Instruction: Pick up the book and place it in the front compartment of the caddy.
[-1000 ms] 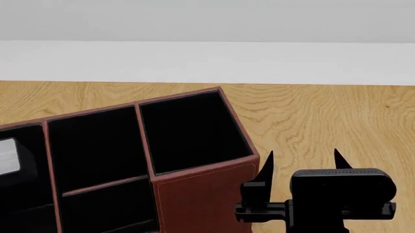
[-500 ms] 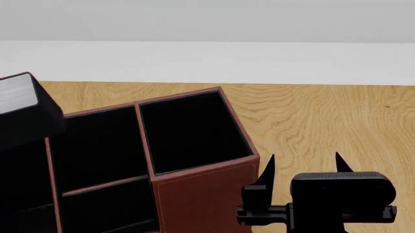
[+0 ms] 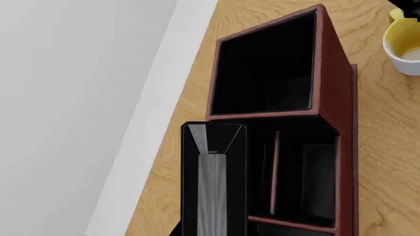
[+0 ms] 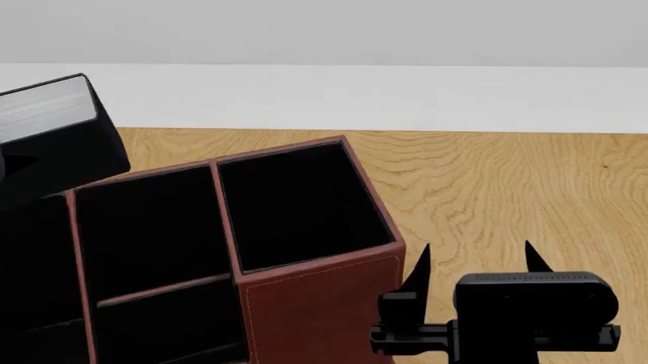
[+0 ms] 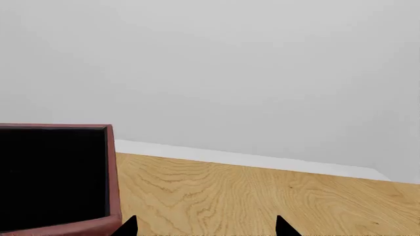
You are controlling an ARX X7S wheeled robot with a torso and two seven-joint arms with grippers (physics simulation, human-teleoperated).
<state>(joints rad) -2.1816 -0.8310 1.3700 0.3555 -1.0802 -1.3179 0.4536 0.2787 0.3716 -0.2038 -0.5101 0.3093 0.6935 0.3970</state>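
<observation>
The book [image 4: 56,140], a black slab with a pale grey end, hangs tilted above the left end of the caddy [image 4: 324,303]. In the left wrist view the book [image 3: 213,187] runs straight out from the camera, its grey edge facing up. Its far end stops at the wall of the caddy's [image 3: 335,88] big square compartment. The left gripper is shut on the book, which hides its fingers. My right gripper [image 4: 474,254] is open and empty, low beside the caddy's right corner. The right wrist view has the right gripper [image 5: 206,226] over bare wood, with the caddy [image 5: 113,172] just beside it.
A yellow-and-white mug [image 3: 404,49] stands on the wooden table [image 4: 506,182] beyond the caddy's long side. A white ledge [image 4: 405,95] and grey wall run along the table's far edge. Bare wood lies to the right of the caddy.
The book has risen from low at the caddy's left end to well above its rim, shifting slightly right in the head view. The right gripper has barely moved.
</observation>
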